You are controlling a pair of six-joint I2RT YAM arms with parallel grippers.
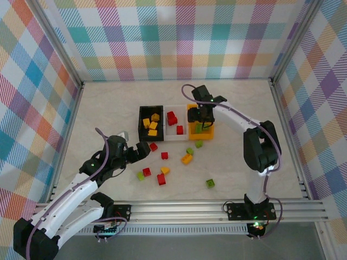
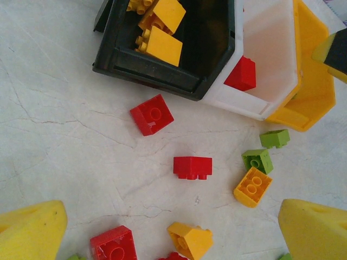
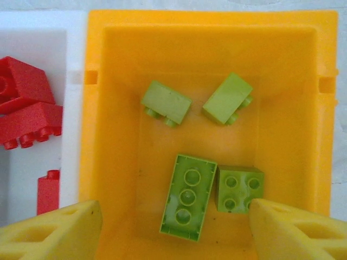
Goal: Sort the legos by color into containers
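Orange bin [image 3: 103, 135] holding four lime legos [image 3: 187, 197], left pincer [image 2: 173, 230] apart, right pincer [image 3: 173, 233] apart above it

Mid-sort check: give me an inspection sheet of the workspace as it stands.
Surface: pale marbled table, faint veins.
Job's things: black bin holds yellow legos, white bin red legos, orange bin green legos; about ten loose legos before them.
Clutter: nothing seen.
Grippers: left gripper open over loose legos; right gripper open above orange bin.
Cables: purple cable along each arm.
Surroundings: plaid walls, metal rail.
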